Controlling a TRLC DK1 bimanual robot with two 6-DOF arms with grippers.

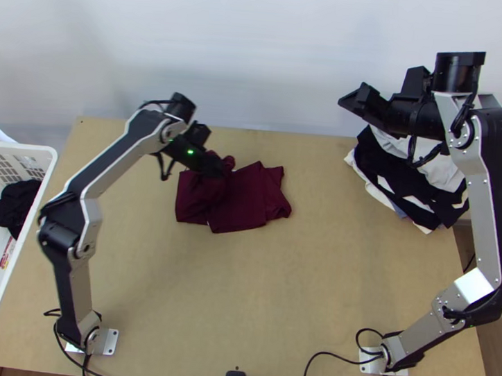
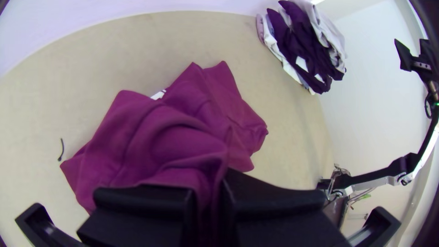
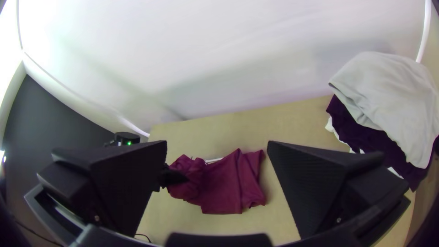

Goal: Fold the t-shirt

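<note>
Plainly, the left gripper point(image 1: 214, 167) has its jaws pinched nearly together on a bunched part of the maroon t-shirt point(image 1: 246, 205), left of centre in the top view. The cloth there is gathered and raised in soft creases, while the rest lies flatter, in overlapping layers, toward the right of the frame. The right gripper point(image 1: 354, 99) has its jaws spread wide with nothing between them, at the upper right.

The left arm point(image 1: 118, 157) climbs from its lower-left base, bends at the elbow near the left edge, then slants up and right, its wrist tipped down to the shirt. The right arm point(image 1: 487, 186) rises along the right edge and turns left at the top, so its gripper points across the frame.

The left wrist view adds a short, dark, curved thing point(image 2: 61, 150) on the tabletop point(image 2: 32, 119), near a corner of the shirt, and a bit of white point(image 2: 158, 94) at the shirt's edge. The right wrist view shows pale grey cloth point(image 3: 388, 96) draped over the darker pieces of the clothes pile point(image 1: 412, 176), which sits upper right in the top view.

At the left edge, a white slatted basket point(image 1: 18, 147) holds bunched black cloth point(image 1: 14, 208).
</note>
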